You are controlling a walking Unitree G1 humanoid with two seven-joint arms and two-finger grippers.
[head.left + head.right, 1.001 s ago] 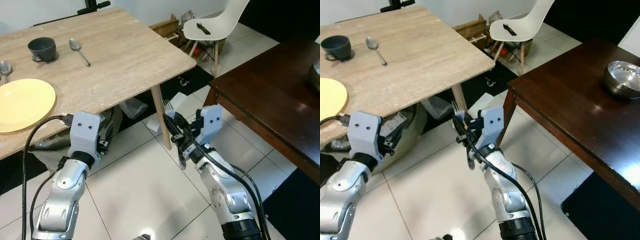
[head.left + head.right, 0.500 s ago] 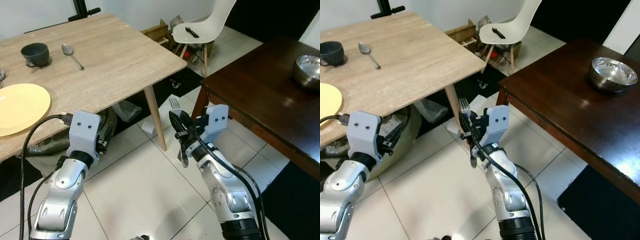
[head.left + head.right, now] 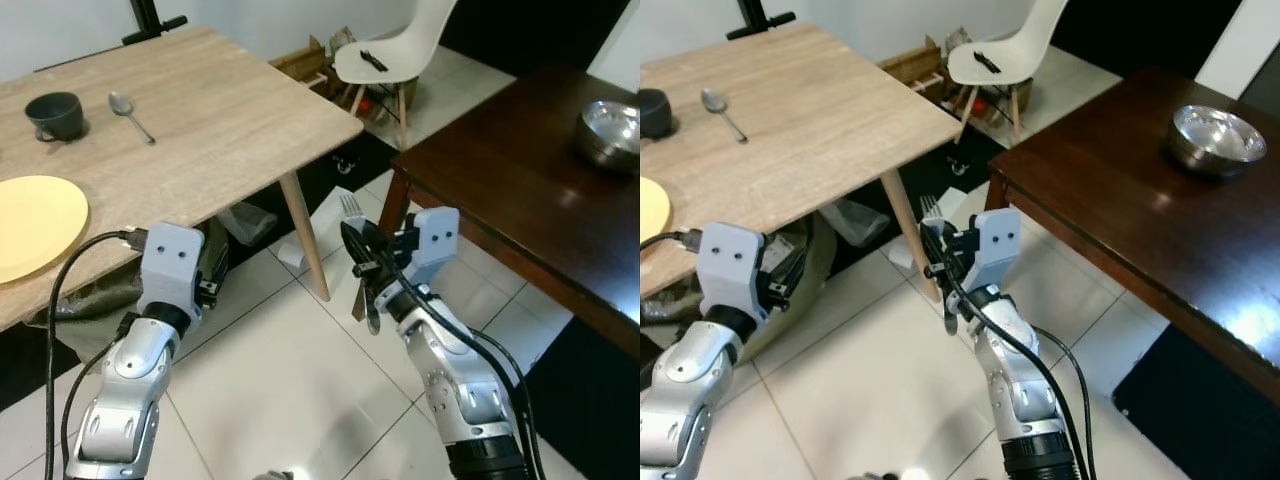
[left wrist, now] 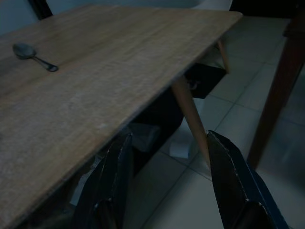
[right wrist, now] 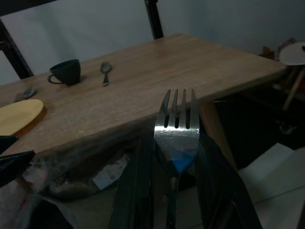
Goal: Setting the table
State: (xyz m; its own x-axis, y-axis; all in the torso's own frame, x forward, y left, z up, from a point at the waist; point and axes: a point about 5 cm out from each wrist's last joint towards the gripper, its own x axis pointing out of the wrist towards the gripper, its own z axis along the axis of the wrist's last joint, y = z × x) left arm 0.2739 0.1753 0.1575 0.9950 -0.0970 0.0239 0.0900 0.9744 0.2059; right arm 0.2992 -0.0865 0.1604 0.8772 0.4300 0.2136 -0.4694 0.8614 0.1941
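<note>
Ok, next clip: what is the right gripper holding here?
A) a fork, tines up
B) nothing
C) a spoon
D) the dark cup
A: the right gripper is shut on a fork, tines pointing up between its fingers, while the spoon and cup sit on the wooden table.

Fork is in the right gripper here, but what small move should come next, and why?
Probably raise the right gripper and swing it toward the light table. It is shut on the fork, tines up, but sits only a little above the tabletop's height, off its corner, over the floor. The yellow plate the fork belongs beside lies on the table's other side, so height comes first.
</note>
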